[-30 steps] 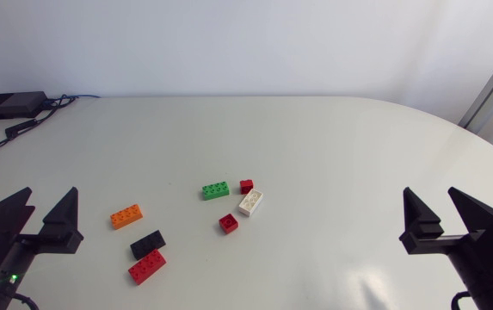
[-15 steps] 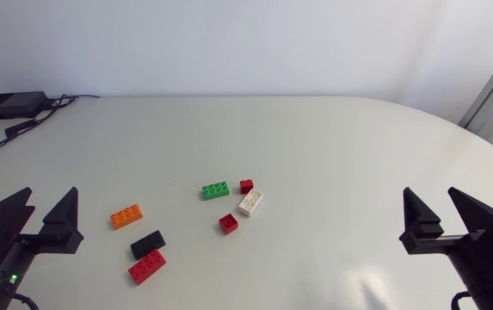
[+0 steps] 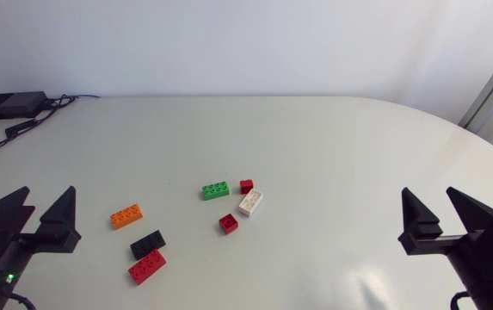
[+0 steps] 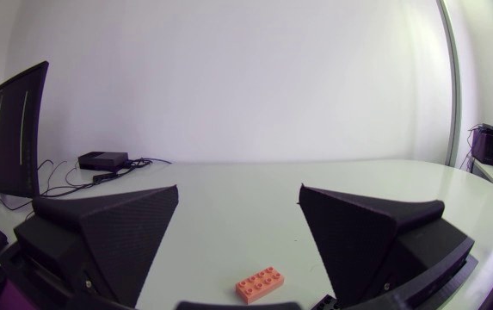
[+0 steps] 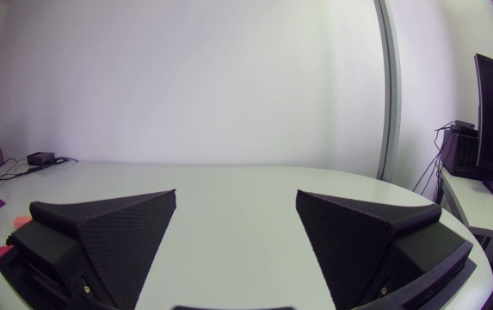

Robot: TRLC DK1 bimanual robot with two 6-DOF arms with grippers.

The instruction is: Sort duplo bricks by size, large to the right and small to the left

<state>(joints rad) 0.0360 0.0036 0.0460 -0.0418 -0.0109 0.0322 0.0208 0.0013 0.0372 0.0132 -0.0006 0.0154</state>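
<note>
Pincers both gaping: your left gripper [image 3: 51, 196] is hovering over table's [image 3: 332, 146] near left edge, fingers spread wide, gripping nothing. Your right gripper [image 3: 427, 194] is hovering over near right edge, equally spread. Bricks are lying on table, well apart from both.

- Left group: orange brick [image 3: 126, 216], black brick [image 3: 147, 244], long red brick [image 3: 146, 267]. Orange one is sitting just ahead of your left gripper.
- Middle group: green brick [image 3: 215, 190], far small red brick [image 3: 246, 186] just beside it, white brick [image 3: 250, 202], near small red brick [image 3: 228, 224].
</note>
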